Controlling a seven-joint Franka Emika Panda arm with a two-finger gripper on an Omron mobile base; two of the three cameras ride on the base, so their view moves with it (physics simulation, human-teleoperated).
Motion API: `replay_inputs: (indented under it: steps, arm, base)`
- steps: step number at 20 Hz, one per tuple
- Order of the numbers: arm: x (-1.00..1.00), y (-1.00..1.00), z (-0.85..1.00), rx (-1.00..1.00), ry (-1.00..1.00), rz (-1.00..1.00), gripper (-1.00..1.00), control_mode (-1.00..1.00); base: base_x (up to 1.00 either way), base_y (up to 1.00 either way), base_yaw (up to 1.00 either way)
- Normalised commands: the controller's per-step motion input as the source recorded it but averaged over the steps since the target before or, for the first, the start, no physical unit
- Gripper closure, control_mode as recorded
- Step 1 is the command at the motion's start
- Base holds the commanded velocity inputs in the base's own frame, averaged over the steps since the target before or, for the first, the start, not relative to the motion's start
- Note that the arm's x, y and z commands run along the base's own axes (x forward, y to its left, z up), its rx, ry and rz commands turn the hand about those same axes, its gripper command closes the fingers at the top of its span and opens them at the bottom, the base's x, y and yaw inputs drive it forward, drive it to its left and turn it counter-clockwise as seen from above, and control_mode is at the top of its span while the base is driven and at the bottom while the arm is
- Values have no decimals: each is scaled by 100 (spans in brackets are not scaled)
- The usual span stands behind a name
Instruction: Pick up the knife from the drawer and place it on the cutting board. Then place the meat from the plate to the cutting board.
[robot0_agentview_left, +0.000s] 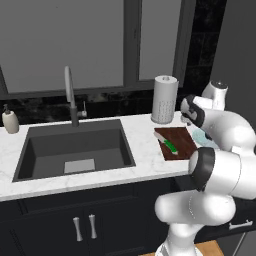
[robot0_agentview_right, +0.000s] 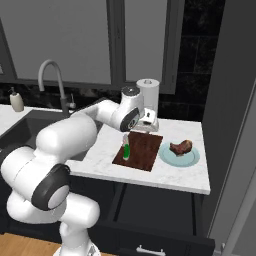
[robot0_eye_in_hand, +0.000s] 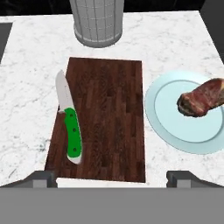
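The knife (robot0_eye_in_hand: 72, 131), green-handled with a pale blade, lies along the left side of the dark wooden cutting board (robot0_eye_in_hand: 105, 118), blade toward the paper-towel roll. To the board's right a pale blue plate (robot0_eye_in_hand: 183, 120) holds the brownish meat (robot0_eye_in_hand: 202, 98). My gripper (robot0_eye_in_hand: 112, 178) hovers above the board's near edge, open, with nothing between its fingertips (robot0_eye_in_hand: 41, 178). From the right base view the gripper (robot0_agentview_right: 146, 126) hangs over the far end of the board (robot0_agentview_right: 142, 150), with the knife (robot0_agentview_right: 126, 149), plate (robot0_agentview_right: 179, 156) and meat (robot0_agentview_right: 181, 146) below. The dark drawer (robot0_agentview_right: 150, 243) stands pulled out under the counter.
A paper-towel roll (robot0_eye_in_hand: 97, 22) stands right behind the board. The sink (robot0_agentview_left: 75, 147) with its faucet (robot0_agentview_left: 70, 95) lies left of the board, and a soap bottle (robot0_agentview_left: 10, 120) sits at the far left. A dark wall (robot0_agentview_right: 230, 100) borders the counter's right end.
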Motion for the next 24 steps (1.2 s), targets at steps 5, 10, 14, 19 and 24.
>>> replay_inputs:
  steps: [5, 10, 14, 19, 24]
  arm:
    - [-2, -16, 11, 10, 5, 0, -100, -100]
    - [0, -14, -27, -1, 0, 0, -100, -100]
    - [0, -50, -51, -16, 0, 0, -100, -100]
    - [2, -45, -38, -16, 0, 0, -100, -100]
    - [15, -35, -5, -1, 0, 0, -100, -100]
  base:
    - [0, 0, 0]
    - [0, 0, 0]
    - [0, 0, 0]
    - [0, 0, 0]
    - [0, 0, 0]
